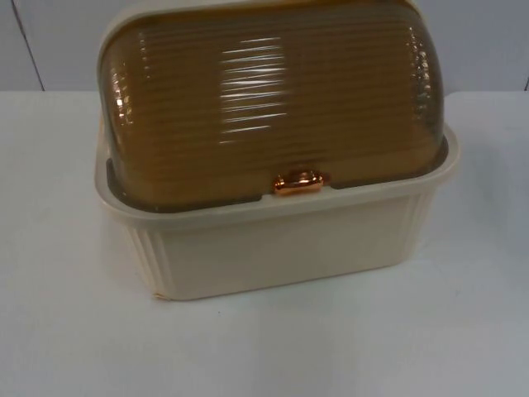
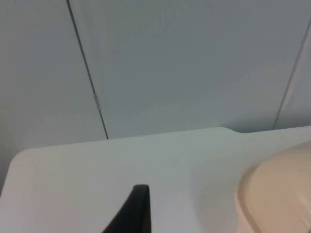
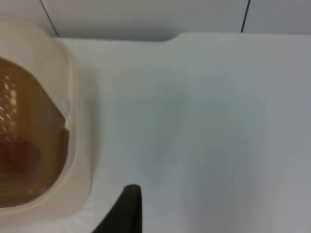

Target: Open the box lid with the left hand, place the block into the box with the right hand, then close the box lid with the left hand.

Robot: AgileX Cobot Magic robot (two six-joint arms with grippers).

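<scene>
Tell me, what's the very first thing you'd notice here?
The big cream box in the middle of the white table, with its ribbed amber lid shut over it. Next comes the shiny copper handle at the lid's front edge. In the right wrist view something reddish-brown shows dimly through the lid; what it is cannot be told.

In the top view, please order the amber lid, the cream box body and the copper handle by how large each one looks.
1. Amber lid: the largest, a closed ribbed dome.
2. Cream box body: somewhat smaller as seen, since the lid hides its top.
3. Copper handle: by far the smallest, at the lid's front edge.
</scene>
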